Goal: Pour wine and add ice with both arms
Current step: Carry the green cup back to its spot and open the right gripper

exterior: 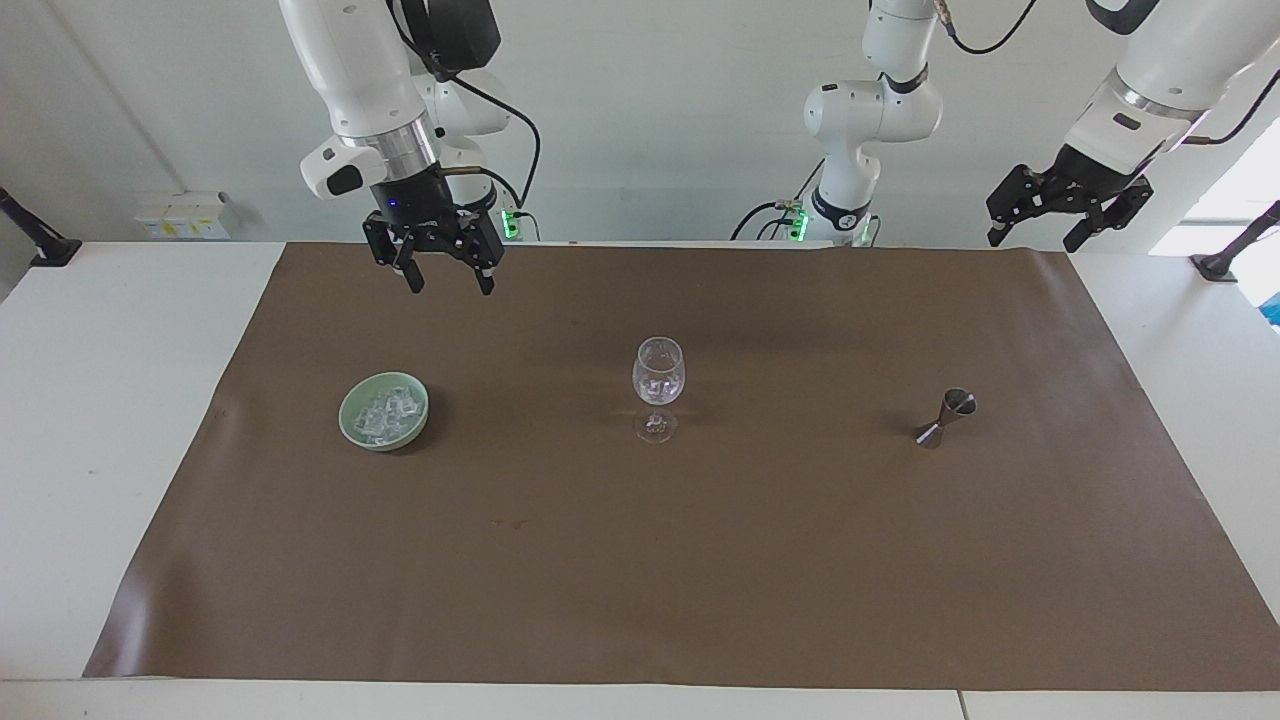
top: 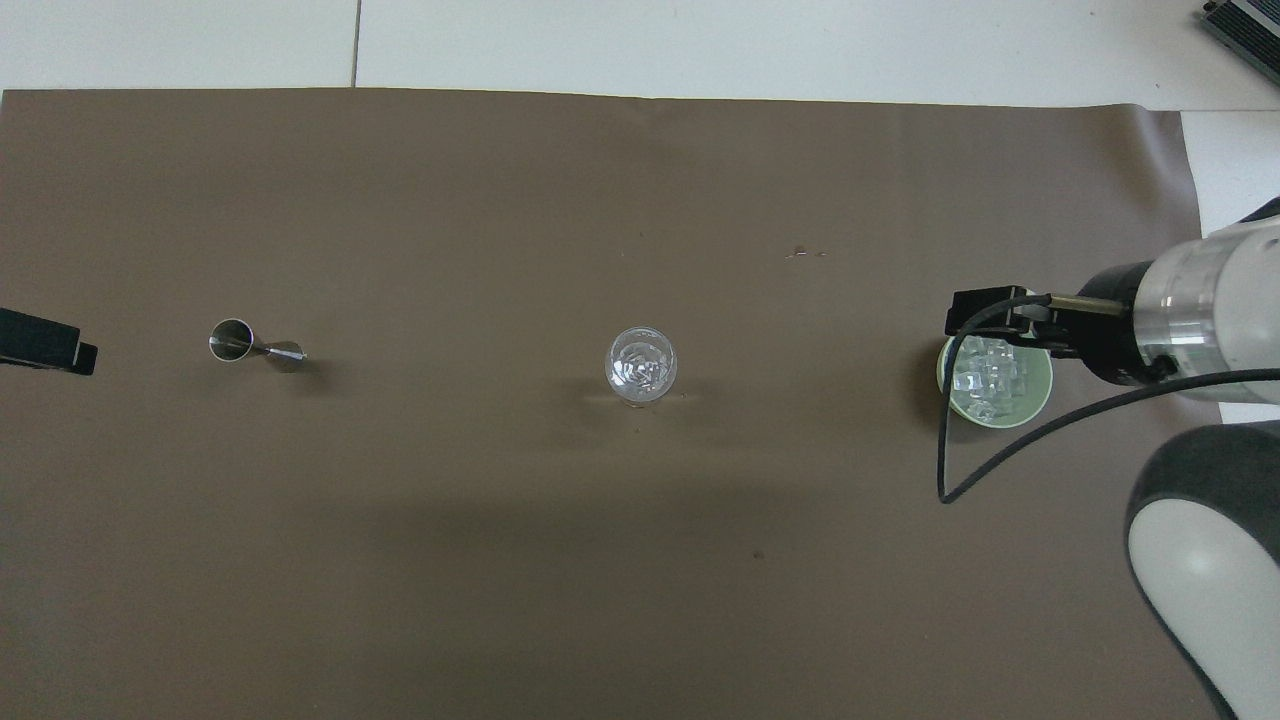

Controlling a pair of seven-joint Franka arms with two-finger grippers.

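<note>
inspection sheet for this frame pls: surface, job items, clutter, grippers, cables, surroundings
Surface: brown mat covers the white table; a few small specks on it.
Job's things: ice piled in the pale green bowl, toward the right arm's end; stemmed glass upright mid-mat with a few cubes inside; metal jigger toward the left arm's end, leaning or lying, cannot tell which. No bottle seen.
Clutter: nothing seen.
Grippers: right gripper open, empty, raised over the mat near the bowl; left gripper open, empty, raised at the mat's edge, waiting.
Cables: black cable loops from the right wrist.
Surroundings: white wall, black clamp mounts at the table's ends.
</note>
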